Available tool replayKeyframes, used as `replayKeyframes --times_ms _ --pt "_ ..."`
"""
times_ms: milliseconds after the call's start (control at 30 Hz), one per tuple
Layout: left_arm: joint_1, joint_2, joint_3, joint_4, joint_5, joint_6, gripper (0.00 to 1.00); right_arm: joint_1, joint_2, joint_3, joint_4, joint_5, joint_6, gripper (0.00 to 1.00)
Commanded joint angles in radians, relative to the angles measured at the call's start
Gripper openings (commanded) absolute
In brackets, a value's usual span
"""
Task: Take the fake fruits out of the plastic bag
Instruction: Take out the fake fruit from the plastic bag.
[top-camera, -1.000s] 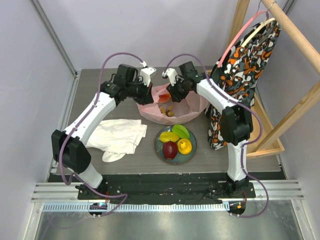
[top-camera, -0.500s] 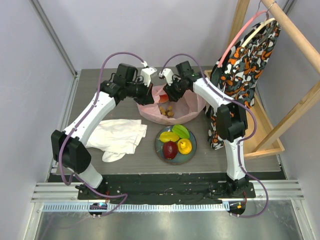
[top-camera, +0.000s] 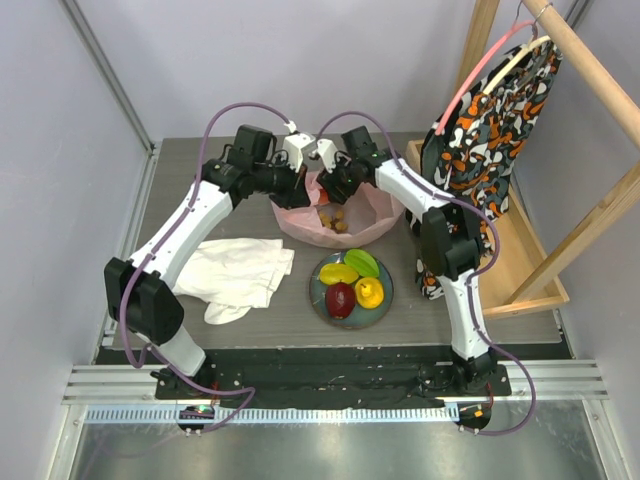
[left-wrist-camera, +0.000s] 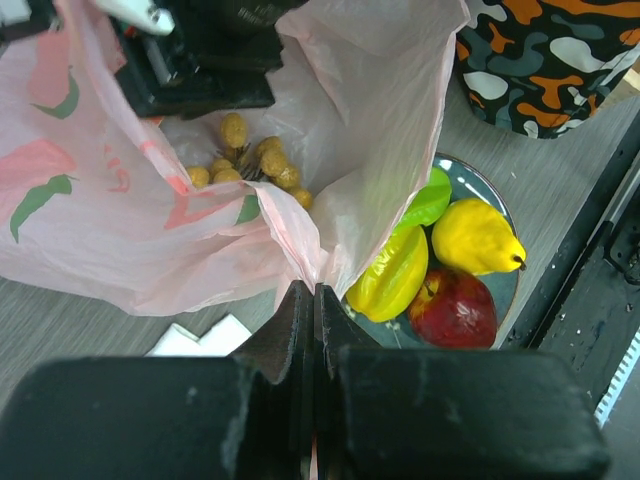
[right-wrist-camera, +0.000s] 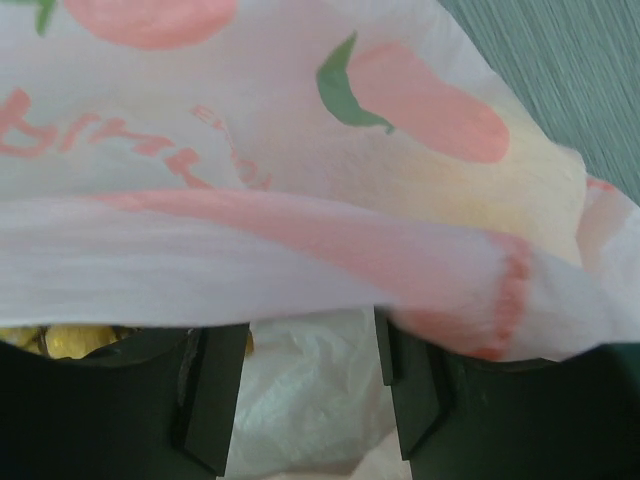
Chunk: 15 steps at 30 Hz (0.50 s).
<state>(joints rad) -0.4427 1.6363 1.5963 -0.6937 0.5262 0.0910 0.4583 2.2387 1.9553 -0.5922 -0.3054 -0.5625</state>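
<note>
Plastic bag (top-camera: 382, 214) rim clamped in left gripper (left-wrist-camera: 313, 292); right gripper (right-wrist-camera: 310, 400), jaws apart, has shifted leftward near grapes (left-wrist-camera: 250, 160).

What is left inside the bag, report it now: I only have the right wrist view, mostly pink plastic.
Observer: A bunch of grapes lies at the bottom of the plastic bag.
Operator: Tell me what holds the bag.
Observer: The left tool is shut on its near rim.
Operator: Describe the plate.
Observer: The plate holds four fruits, the apple among them, nearer the arms' bases than the bag.
</note>
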Motion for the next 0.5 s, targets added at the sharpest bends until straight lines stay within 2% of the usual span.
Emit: replayKeyframes --times_ms 0,100,233,333,467 --pt "0.006 0.000 0.033 0.005 0.031 0.010 0.00 0.034 0.036 0.065 0.083 -0.003 0.004 0.59" --pt "0.007 -0.006 0.018 0.008 0.032 0.010 0.00 0.042 0.061 0.076 0.112 -0.004 0.009 0.54" --pt "0.006 -0.012 0.007 0.013 0.018 0.009 0.00 0.046 0.072 0.083 0.129 0.018 0.016 0.20" --pt "0.007 -0.015 0.008 0.019 -0.002 0.010 0.00 0.039 0.030 0.044 0.114 0.028 -0.003 0.10" --pt "0.009 -0.016 0.004 0.045 -0.052 0.009 0.00 0.016 -0.149 -0.050 0.066 0.000 -0.011 0.04"
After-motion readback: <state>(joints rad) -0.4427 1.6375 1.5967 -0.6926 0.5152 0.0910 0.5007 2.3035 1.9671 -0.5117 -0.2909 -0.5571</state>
